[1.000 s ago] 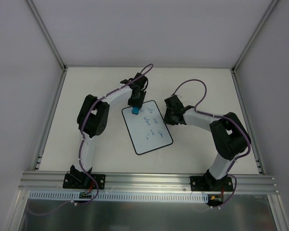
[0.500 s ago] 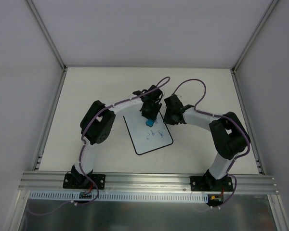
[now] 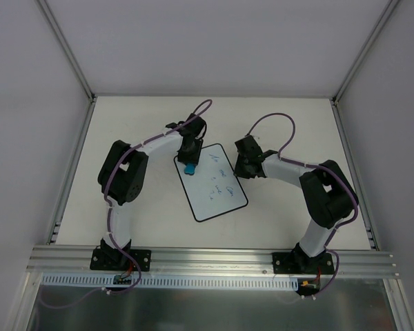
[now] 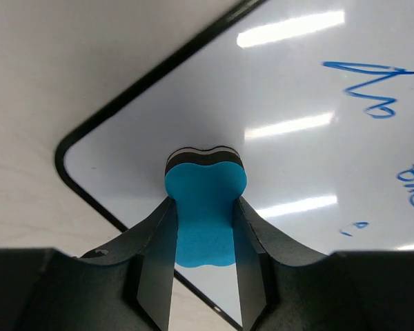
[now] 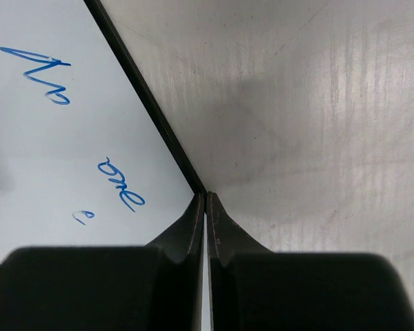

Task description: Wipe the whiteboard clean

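The table (image 3: 297,207) holds the whiteboard (image 3: 217,200) at centre frame. The left gripper (image 3: 190,163) pinches a blue eraser (image 3: 191,168) at the board's upper-left corner. The right gripper (image 3: 239,169), fingers pressed together, touches its right rim. Wiping looks part done. The next move calls for a sweep toward the blue writing (image 3: 224,187).

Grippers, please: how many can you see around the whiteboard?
2. The left gripper clamps the blue eraser at the whiteboard's far-left corner; the right gripper, shut empty, sits at its right edge.
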